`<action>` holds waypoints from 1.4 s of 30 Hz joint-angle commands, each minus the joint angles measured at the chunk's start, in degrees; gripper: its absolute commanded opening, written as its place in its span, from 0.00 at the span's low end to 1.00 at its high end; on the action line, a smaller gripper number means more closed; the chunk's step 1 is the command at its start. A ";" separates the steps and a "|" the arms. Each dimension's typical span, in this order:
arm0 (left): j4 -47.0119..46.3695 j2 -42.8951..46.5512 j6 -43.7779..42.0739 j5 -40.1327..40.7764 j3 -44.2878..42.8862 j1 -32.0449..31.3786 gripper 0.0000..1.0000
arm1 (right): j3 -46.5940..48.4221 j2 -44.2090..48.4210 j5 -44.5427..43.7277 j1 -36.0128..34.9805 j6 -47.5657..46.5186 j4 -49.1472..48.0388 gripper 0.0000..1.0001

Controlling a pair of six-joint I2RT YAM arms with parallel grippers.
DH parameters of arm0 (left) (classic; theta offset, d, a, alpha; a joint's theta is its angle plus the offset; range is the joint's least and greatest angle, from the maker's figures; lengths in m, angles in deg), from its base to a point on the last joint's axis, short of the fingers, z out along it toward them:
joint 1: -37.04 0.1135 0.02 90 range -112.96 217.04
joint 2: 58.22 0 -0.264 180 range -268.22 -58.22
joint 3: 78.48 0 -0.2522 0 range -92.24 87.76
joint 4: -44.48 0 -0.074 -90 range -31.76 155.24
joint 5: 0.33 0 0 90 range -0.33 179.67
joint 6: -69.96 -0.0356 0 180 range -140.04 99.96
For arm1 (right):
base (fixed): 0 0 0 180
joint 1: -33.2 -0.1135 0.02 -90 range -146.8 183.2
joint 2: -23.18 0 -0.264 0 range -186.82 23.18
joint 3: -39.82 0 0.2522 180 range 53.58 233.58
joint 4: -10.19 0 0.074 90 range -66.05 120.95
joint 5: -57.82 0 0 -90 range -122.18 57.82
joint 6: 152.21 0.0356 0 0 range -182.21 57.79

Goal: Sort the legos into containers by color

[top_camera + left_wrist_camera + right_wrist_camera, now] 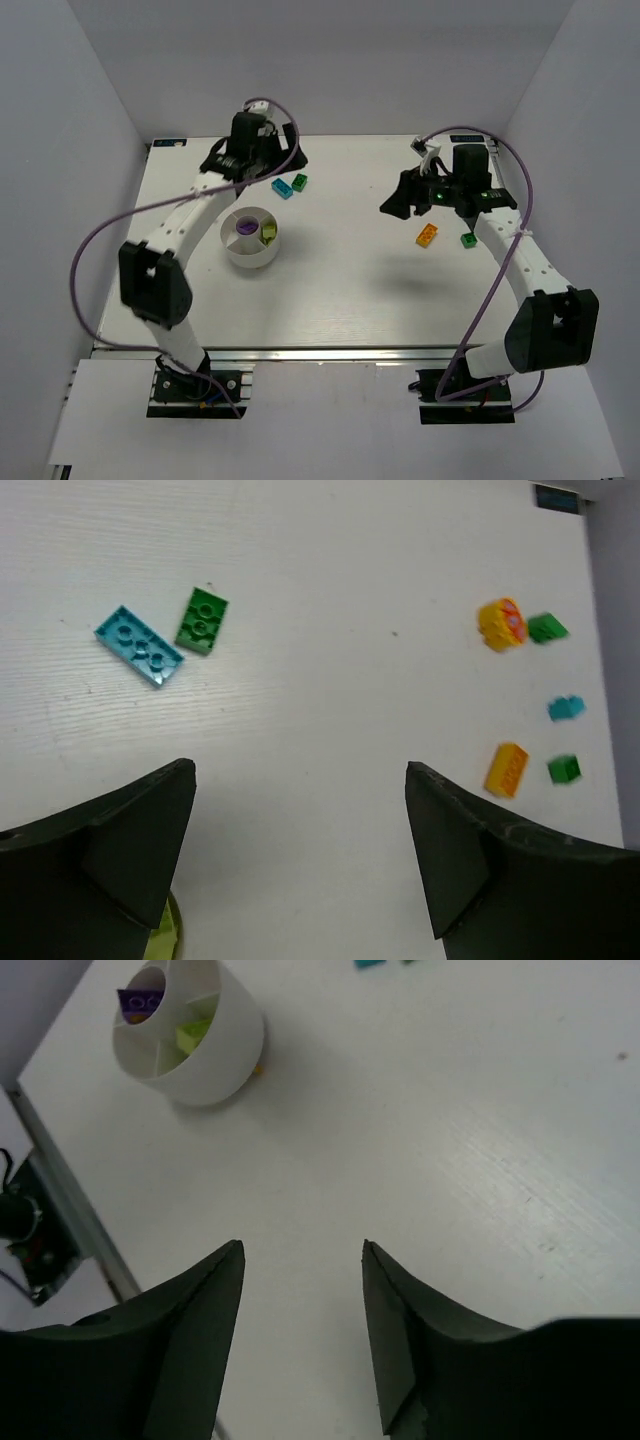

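Left end effector (298,780) and right end effector (303,1252) gape empty; bowl (228,1055) contents partly hidden.

My table (340,290) is a white board with a faint grain running across it. The round white bowl (250,240) stands on it left of centre. Beyond the bowl lie a flat cyan plate (139,645) and a shorter green plate (202,620), both upside down and just beside each other, their corners nearly meeting. Well apart from these, toward the right side, a looser group rests on the bare surface. It has an orange rounded piece (501,623) just beside a green brick (546,628), and a small cyan brick (565,708) near them (too blurred for me to tell its shape). An orange brick (506,769) lies close to a small green cube (563,770).
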 commanded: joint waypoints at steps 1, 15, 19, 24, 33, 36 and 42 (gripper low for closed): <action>11.88 -11.19 5.38 10.46 -12.48 -0.08 0.94 | -1.75 2.65 14.09 3.26 4.89 -1.55 0.52; 18.41 -36.99 17.44 18.90 -39.49 0.97 0.56 | -11.85 12.15 13.29 10.30 3.73 -7.60 0.02; 18.67 -39.19 18.93 21.98 -39.67 0.97 0.65 | -12.56 12.06 13.99 11.00 3.82 -7.60 0.04; 19.28 -40.86 19.99 22.69 -39.58 0.97 0.77 | -12.56 12.50 13.99 11.00 3.47 -7.33 0.04; 19.90 -42.80 21.40 25.50 -39.49 1.50 0.78 | -12.82 12.42 14.08 11.00 3.29 -7.16 0.05; 19.64 -43.15 22.01 25.85 -39.58 2.03 0.77 | -12.82 12.33 13.99 11.09 3.29 -7.16 0.05; 18.76 -44.12 22.10 25.85 -39.58 2.55 0.74 | -12.82 12.42 13.81 12.76 3.29 -7.07 0.05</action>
